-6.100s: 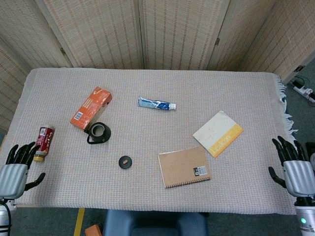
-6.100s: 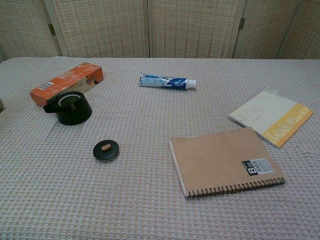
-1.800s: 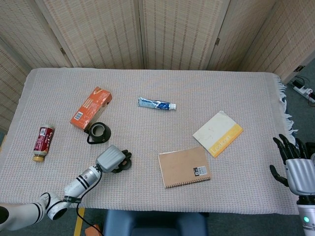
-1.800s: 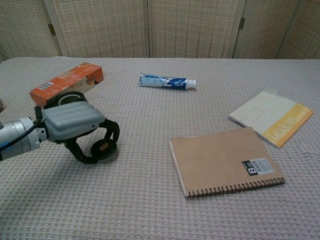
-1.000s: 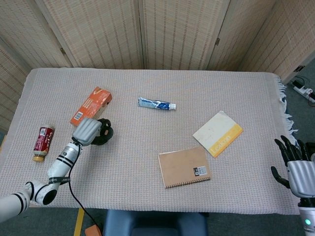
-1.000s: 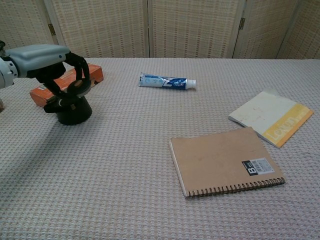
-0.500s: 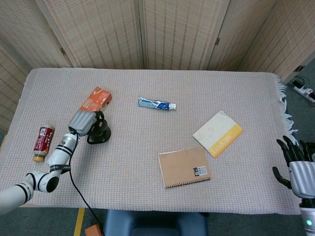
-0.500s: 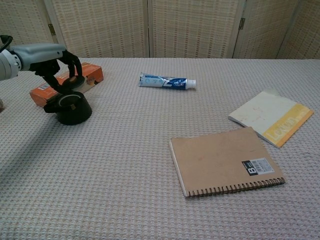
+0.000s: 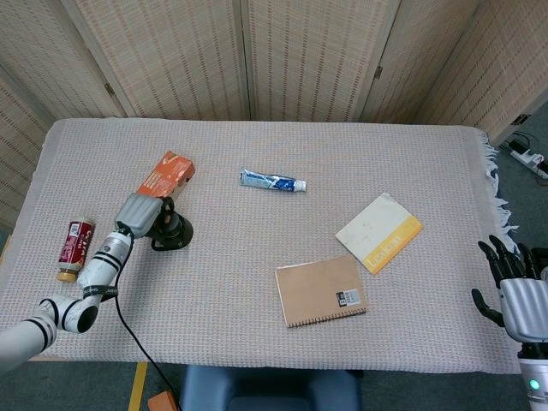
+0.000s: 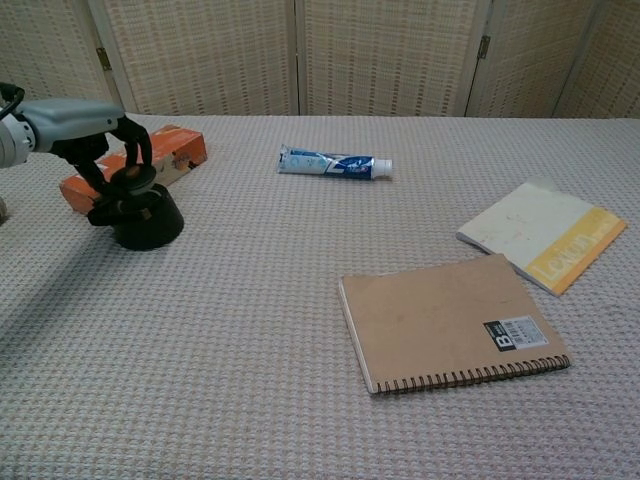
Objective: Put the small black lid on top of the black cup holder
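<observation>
Lid [image 10: 131, 176] sits in the fingers of our left hand [image 10: 88, 125], which grips it directly over the mouth of the black cup holder [image 10: 146, 222]; from the chest view we cannot tell whether the lid already touches the holder's rim or rides just above it. We take the cup holder as the landmark. An orange box [image 9: 159, 183] lies just behind it, close to its far side. A small red bottle [image 9: 73, 247] lies on its side to the holder's left, well apart. A toothpaste tube [image 9: 273, 181] lies behind and to its right. A brown spiral notebook [image 9: 322, 290] lies far to its right, nearer us, with a yellow-and-white booklet [image 9: 379, 231] beyond that. Our right hand [image 9: 516, 291] hovers past the table's right edge, fingers spread, holding nothing.
</observation>
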